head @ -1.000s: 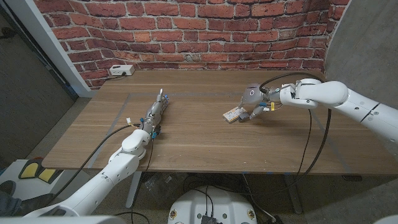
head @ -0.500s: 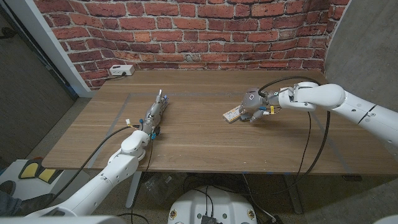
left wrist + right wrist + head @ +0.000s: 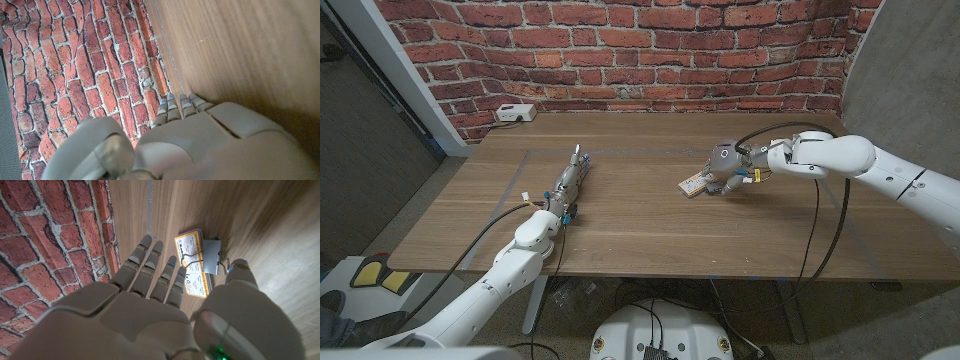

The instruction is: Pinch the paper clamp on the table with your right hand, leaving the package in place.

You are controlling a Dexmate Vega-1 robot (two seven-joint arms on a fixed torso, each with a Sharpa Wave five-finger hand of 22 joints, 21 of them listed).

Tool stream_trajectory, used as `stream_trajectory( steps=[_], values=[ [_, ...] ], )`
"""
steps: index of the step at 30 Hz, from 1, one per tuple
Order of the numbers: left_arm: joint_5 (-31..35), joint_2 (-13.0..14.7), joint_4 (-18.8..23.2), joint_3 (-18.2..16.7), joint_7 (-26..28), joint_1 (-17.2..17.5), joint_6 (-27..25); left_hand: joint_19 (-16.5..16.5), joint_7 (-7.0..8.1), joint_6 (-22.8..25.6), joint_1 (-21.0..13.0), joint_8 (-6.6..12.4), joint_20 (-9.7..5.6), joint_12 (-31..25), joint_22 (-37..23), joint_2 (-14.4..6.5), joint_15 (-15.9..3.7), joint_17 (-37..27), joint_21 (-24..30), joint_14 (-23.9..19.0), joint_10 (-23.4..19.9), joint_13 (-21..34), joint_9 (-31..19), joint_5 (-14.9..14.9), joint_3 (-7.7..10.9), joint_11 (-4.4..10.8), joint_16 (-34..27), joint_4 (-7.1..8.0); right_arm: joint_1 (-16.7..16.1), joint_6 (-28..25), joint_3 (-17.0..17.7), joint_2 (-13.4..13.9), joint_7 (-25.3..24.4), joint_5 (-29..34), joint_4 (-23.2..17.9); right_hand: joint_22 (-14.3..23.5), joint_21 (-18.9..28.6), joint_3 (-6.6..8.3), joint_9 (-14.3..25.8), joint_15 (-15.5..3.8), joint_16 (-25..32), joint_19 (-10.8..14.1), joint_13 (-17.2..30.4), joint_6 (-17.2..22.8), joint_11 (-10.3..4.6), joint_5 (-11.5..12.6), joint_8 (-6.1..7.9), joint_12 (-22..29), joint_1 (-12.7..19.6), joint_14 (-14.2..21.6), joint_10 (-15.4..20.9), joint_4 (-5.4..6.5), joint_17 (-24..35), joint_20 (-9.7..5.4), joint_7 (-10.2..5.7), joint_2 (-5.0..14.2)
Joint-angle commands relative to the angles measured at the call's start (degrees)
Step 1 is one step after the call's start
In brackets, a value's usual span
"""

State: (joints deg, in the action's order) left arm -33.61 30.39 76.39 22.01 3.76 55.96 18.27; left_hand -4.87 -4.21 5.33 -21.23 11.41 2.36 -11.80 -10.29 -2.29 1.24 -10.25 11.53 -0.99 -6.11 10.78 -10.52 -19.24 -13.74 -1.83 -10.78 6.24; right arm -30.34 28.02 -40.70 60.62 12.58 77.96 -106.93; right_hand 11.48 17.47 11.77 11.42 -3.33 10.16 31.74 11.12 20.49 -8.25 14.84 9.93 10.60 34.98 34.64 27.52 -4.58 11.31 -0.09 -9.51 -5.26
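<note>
- Paper clamp [image 3: 209, 255], a small grey metal clip with wire handles, grips one edge of a flat yellow-and-white printed package [image 3: 192, 262]; we see both lying on the brown wooden counter [image 3: 640, 215], right of centre.
- In the head view we find the package [image 3: 692, 184] just left of the right hand [image 3: 725, 170], which sits close over the clamp's spot.
- From the right wrist view, we see the right hand [image 3: 165, 305] with its fingers [image 3: 145, 265] stretched out and slightly apart above the counter, just beside the package; the thumb reaches up next to the clamp. We cannot tell whether any fingertip touches the clamp, and nothing is pinched.
- On the left side of the counter, the left hand [image 3: 570, 178] lies stretched out towards the far edge, fingers straight and holding nothing.
- In the left wrist view, its fingers [image 3: 172, 107] point at the red brick wall [image 3: 620, 50].
- A white power strip [image 3: 514, 114] sits at the far left corner.
</note>
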Motion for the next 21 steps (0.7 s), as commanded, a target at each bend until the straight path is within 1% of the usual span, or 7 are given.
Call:
stream_trajectory(
  steps=[1,8,21],
  values=[
    [-0.19,-0.45,-1.38,0.43,-1.21,-1.06,0.09,-0.51,0.42,0.15,-0.08,-0.02,0.06,0.12,-0.22,-0.46,0.18,-0.25,0.16,0.34,0.02,0.20,-0.24,-0.04,-0.42,0.34,0.01,0.06,-1.26,-1.97,1.68,1.01,-0.14,-0.66,-1.69,0.00,-0.20,-0.43,0.24,-2.64,-0.01,-0.40,0.17,-2.17,0.57,0.64,-0.08,0.04,-0.83,-0.88,-1.14,-0.06,0.12,0.31,0.81,-0.25],
    [-0.27,-0.44,-1.79,0.54,-1.61,-1.44,-0.09,-0.54,0.33,0.20,-0.11,0.00,0.07,0.10,-0.22,-0.50,0.18,-0.25,0.15,0.36,-0.01,0.20,-0.24,-0.03,-0.49,0.23,0.02,0.06,-2.42,-3.75,2.99,1.43,-0.28,-1.38,-2.59,-0.01,-0.30,-0.67,0.25,-2.30,-0.01,-0.52,0.18,-3.36,0.87,0.90,0.02,-0.02,-1.25,-1.61,-2.23,0.08,0.13,0.44,1.10,-0.34],
    [-0.13,-0.08,-1.80,0.66,-2.11,-2.10,-0.47,-0.62,0.33,0.19,-0.15,-0.01,0.08,0.12,-0.22,-0.57,0.23,-0.26,0.13,0.36,0.04,0.20,-0.24,-0.02,-0.63,0.25,0.01,0.08,-4.22,-7.47,5.23,1.54,-1.88,-2.46,-3.86,0.00,-0.14,-1.09,0.27,-2.15,0.08,0.01,0.20,-4.08,1.08,1.07,0.29,0.23,-2.33,-2.21,-2.62,0.59,0.19,0.66,1.47,-0.30]
  ],
)
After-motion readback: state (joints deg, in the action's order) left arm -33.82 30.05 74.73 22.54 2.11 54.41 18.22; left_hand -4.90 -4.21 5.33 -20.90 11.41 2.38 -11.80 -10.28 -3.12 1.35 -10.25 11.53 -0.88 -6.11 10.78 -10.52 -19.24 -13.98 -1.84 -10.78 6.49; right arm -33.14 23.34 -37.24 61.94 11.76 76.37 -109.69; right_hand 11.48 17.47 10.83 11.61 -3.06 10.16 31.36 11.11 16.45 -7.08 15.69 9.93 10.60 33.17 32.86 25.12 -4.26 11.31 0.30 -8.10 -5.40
